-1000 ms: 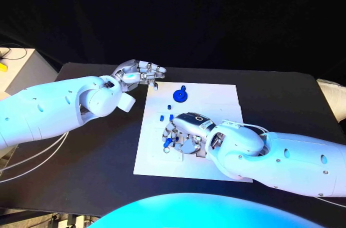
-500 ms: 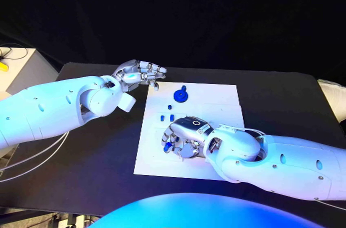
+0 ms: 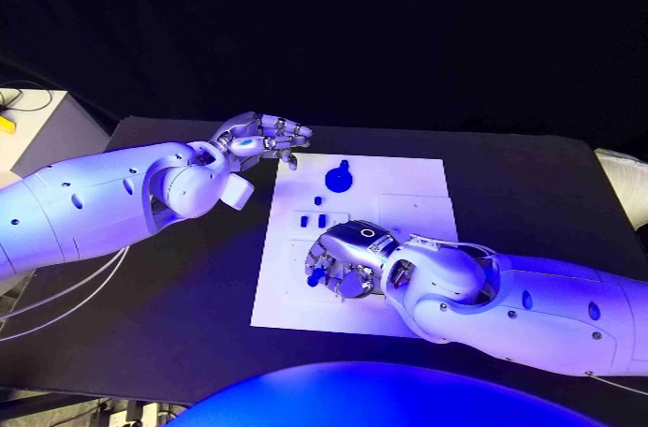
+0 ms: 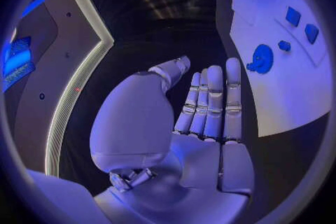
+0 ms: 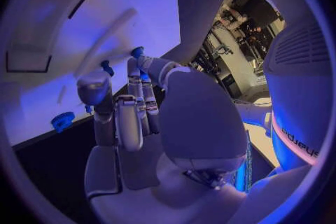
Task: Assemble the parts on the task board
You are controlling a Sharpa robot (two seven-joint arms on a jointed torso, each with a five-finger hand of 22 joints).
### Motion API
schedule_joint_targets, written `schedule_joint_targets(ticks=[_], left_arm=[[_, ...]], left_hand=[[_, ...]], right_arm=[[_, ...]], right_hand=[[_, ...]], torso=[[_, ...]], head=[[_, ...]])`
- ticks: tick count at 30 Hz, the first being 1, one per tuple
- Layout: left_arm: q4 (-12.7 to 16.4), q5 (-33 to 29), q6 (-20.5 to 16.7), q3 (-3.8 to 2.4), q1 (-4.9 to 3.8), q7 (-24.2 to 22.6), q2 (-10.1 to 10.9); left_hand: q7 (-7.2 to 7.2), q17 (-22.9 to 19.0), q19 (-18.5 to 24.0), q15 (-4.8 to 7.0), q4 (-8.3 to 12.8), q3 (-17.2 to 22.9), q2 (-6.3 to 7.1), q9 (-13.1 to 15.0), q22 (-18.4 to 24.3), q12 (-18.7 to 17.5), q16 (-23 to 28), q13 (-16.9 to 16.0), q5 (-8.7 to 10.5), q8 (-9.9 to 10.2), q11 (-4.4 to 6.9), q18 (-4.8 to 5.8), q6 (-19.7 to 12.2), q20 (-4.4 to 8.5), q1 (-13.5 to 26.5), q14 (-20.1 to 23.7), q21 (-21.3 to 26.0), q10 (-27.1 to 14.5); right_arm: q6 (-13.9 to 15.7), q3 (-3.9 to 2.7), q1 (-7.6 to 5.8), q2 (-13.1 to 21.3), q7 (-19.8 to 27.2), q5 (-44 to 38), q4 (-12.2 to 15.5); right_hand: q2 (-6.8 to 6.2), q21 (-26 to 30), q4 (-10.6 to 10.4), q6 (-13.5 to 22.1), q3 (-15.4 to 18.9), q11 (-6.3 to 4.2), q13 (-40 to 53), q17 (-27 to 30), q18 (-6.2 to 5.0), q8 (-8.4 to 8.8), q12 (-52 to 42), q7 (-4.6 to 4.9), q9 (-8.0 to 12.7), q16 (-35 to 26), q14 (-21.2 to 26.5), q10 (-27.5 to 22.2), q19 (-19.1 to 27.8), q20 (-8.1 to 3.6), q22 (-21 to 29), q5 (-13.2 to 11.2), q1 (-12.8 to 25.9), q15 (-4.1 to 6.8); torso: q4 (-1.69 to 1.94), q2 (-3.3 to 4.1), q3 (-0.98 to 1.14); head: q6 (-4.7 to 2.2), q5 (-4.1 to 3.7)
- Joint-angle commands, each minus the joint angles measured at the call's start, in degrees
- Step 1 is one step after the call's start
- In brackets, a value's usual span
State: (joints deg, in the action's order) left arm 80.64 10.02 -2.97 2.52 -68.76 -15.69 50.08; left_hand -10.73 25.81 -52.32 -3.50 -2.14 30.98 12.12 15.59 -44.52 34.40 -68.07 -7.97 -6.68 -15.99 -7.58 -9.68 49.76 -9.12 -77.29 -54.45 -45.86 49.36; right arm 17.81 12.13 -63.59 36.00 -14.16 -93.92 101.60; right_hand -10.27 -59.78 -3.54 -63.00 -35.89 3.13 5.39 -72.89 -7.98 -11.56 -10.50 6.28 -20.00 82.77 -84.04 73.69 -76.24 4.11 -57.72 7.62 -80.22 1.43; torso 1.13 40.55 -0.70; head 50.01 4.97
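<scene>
The white task board [image 3: 405, 179] lies mid-table. On its far part are a blue gear [image 3: 336, 176] and a few small blue parts [image 3: 312, 220]. My right hand [image 3: 346, 258] is palm down above the near left part of the board, its fingertips [image 5: 133, 70] pinching a small blue part [image 3: 314, 278]. That part [image 5: 106, 67] shows blue between the thumb and a finger in the right wrist view. My left hand [image 3: 263, 135] hovers off the board's far left corner, its fingers [image 4: 210, 101] straight and holding nothing. The left wrist view shows the gear [image 4: 262, 59] and the board [image 4: 280, 89].
The black table [image 3: 176, 287] surrounds the board, with bare room to its left and right. A square recess outline [image 3: 412, 207] marks the board's right half. A pale cabinet [image 3: 34, 118] stands beyond the table's far left corner.
My right hand has moved a little toward the board's near left, with the blue part. The left hand has stayed where it was.
</scene>
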Motion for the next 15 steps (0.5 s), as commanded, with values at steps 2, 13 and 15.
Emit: schedule_joint_targets(ticks=[2, 13, 15], left_arm=[[0.10, -0.36, 0.96, -0.04, -0.01, -0.19, -0.06], [0.05, -0.36, 0.93, -0.04, -0.01, -0.16, -0.08], [0.06, -0.36, 0.93, -0.04, -0.01, -0.15, -0.07]], left_hand=[[0.03, -0.07, -0.41, -0.06, 0.00, -0.42, -0.32, -0.10, 0.12, 0.25, 0.37, 0.13, 0.05, -0.40, 0.16, -0.83, -0.33, 0.07, -0.03, -0.17, 0.28, -0.44], [0.03, -0.07, -0.41, -0.06, 0.00, -0.42, -0.32, -0.10, 0.12, 0.25, 0.37, 0.13, 0.05, -0.40, 0.16, -0.83, -0.33, 0.07, -0.03, -0.17, 0.28, -0.44], [0.03, -0.07, -0.41, -0.06, 0.00, -0.42, -0.32, -0.10, 0.12, 0.25, 0.37, 0.13, 0.05, -0.40, 0.16, -0.83, -0.33, 0.07, -0.03, -0.17, 0.28, -0.44]], right_arm=[[-1.49, 0.04, 0.20, -0.24, -1.01, -1.89, -0.14], [-1.50, 0.21, 0.69, -0.93, 0.28, -1.28, -0.76], [-1.60, 0.23, 0.71, -0.86, 0.84, -0.98, -0.79]], right_hand=[[0.65, 0.19, -0.15, -0.16, -0.27, -0.52, 0.09, 0.06, 0.93, -2.65, 0.33, 0.41, -3.52, 0.11, -2.51, 0.01, -0.01, -0.06, -0.07, 0.37, -0.15, 0.34], [-3.18, 2.60, 0.38, 5.12, 1.28, 1.41, -0.57, 1.01, 0.62, -0.08, 3.75, 2.21, -2.98, -0.32, -2.25, -4.33, 1.35, 1.10, 1.75, 1.38, 3.36, -1.24], [-4.58, 3.10, 0.87, 6.05, 2.10, 1.59, -0.78, 1.12, 0.46, 0.57, 4.08, 2.10, -2.71, -0.34, -2.20, -5.31, 1.55, 1.38, 2.11, 0.08, 3.48, -1.42]], torso=[[0.02, 0.02, 0.00], [-0.03, -0.05, -0.02], [-0.02, -0.05, -0.04]], head=[[-0.01, -0.03], [-0.01, -0.09], [-0.01, -0.08]])
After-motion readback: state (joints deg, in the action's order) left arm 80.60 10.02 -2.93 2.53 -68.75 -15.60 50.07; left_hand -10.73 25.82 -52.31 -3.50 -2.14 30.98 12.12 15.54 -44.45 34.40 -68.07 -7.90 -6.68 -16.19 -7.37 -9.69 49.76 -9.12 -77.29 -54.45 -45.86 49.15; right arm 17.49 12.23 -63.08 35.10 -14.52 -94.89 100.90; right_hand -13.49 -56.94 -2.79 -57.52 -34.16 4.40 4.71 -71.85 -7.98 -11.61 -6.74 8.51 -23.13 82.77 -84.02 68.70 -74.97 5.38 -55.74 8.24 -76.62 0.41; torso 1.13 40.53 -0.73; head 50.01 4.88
